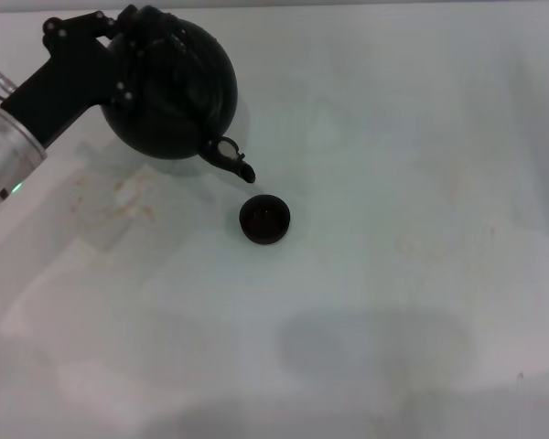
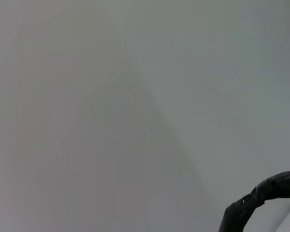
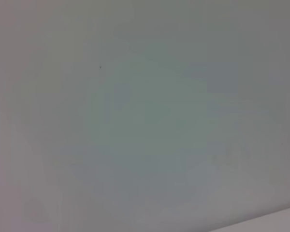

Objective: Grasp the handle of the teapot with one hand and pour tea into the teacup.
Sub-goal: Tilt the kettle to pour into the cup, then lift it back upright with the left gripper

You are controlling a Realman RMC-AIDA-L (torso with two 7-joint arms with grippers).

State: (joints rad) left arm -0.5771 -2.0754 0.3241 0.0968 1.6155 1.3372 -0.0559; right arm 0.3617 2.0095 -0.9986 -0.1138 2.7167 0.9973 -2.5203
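Overhead, left hand (image 1: 110, 27) holds teapot (image 1: 169, 82) beside teacup (image 1: 264, 219).

The light is soft and even, with a slightly green-grey tone over the white bench (image 1: 403, 137). A broad, faint shadow lies on the near part of the bench, and a pale shadow sits beside the teapot (image 1: 169, 87). The teapot and the teacup (image 1: 264, 219) look almost pure black, so little surface detail shows. Both wrist views are nearly flat grey; only the handle (image 2: 261, 198) appears, dark and a little soft.
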